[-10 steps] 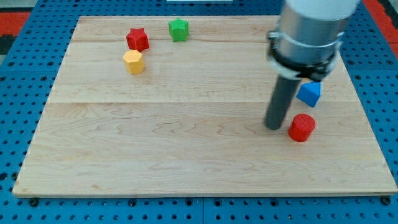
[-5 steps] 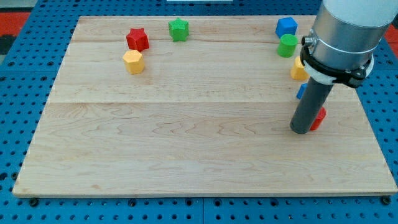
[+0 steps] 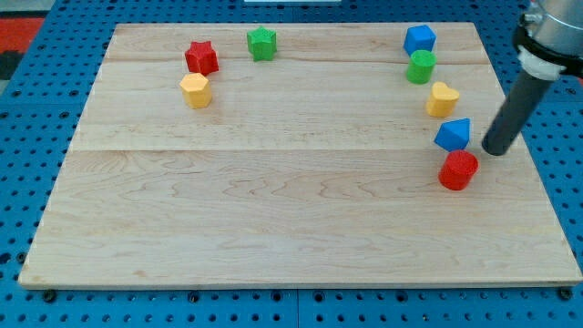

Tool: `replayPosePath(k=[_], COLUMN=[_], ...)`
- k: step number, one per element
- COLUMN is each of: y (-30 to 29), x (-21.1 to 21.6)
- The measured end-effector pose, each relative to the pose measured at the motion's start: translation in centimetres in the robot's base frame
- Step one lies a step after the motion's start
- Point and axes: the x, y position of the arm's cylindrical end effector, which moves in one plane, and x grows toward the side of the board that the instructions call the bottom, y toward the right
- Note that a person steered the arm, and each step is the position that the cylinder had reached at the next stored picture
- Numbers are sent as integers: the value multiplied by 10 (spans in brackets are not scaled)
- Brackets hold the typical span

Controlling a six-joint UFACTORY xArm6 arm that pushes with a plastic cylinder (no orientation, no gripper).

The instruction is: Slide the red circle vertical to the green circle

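Note:
The red circle (image 3: 458,170) lies on the wooden board (image 3: 273,219) at the view's right, touching the lower edge of a blue block (image 3: 454,135). The green circle (image 3: 421,66) stands higher up on the right, just below a blue block (image 3: 419,39). My tip (image 3: 496,150) is at the view's right, a little to the right of and above the red circle, apart from it, and level with the lower blue block.
A yellow heart-shaped block (image 3: 443,98) lies between the green circle and the lower blue block. At the view's top left are a red star (image 3: 201,57), a green star (image 3: 261,43) and a yellow hexagon (image 3: 195,90).
My tip moved from the left of the red circle, past its front, to its upper right. The red circle shifted a little to the right and up.

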Motion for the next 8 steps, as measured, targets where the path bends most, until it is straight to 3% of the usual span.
replayPosePath(k=[2, 3, 4, 5, 6, 8], y=[-34, -4, -23, -52, -60, -225], x=[-5, 54, 84, 59, 79, 74])
